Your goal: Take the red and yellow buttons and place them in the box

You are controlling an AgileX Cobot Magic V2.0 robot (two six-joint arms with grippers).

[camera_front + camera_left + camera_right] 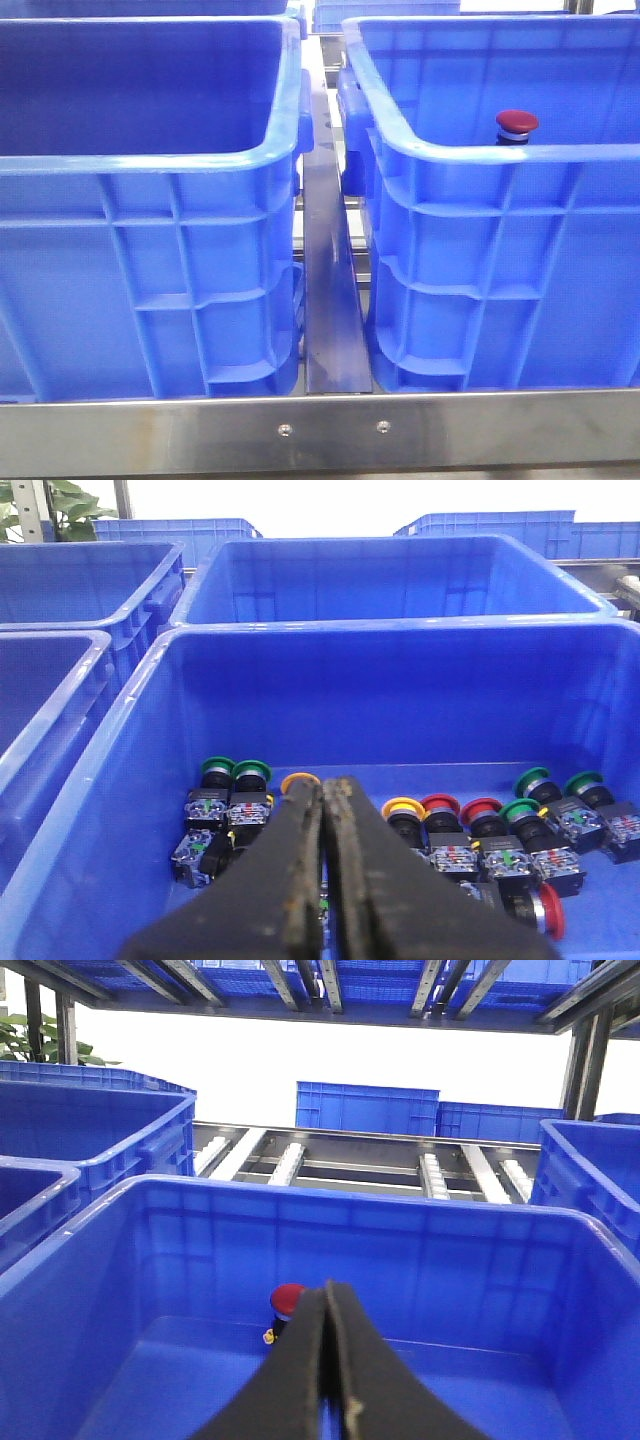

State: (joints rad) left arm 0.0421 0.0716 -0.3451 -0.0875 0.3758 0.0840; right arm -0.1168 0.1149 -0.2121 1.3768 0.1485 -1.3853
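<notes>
In the left wrist view my left gripper (323,785) is shut and empty above a blue crate (130,780) of push buttons. Yellow buttons (403,809) and red buttons (439,805) stand among green ones (218,770); one yellow cap (299,779) shows just behind the fingertips. In the right wrist view my right gripper (327,1290) is shut and empty over the blue box (330,1200). A single red button (287,1300) stands on the box floor near the far wall. In the front view the red button (517,123) shows inside the right box (500,152). Neither gripper shows there.
A twin blue crate (150,160) stands left of the box, with a narrow metal divider (330,300) between them. A steel rail (320,430) runs along the front. More blue crates (400,570) stand behind, and roller rails (440,1170) lie beyond the box.
</notes>
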